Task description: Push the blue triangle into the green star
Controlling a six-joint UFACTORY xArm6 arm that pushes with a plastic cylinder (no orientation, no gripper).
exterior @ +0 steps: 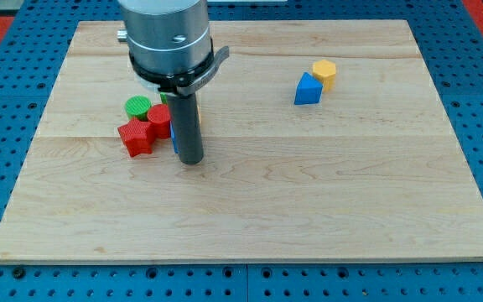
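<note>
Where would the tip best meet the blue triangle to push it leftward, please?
The blue triangle's right-hand face, coming from the view's right, just below the yellow hexagon crowding its upper-right corner. My tip is far left, beside the red blocks.

Wooden board [309, 210] carries red star [135, 137], green cylinder [137, 106], blue block [307, 89], yellow block [324, 73].

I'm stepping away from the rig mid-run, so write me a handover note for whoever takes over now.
My tip is moving at the view's left, right of the red star cluster, with a blue sliver at its left edge.
Blue triangle sits at the view's upper right, touching the yellow hexagon.
No green star is identifiable; a green cylinder and part of another green block show, rod partly hiding the cluster.
Done: nothing. Left: the whole push.
</note>
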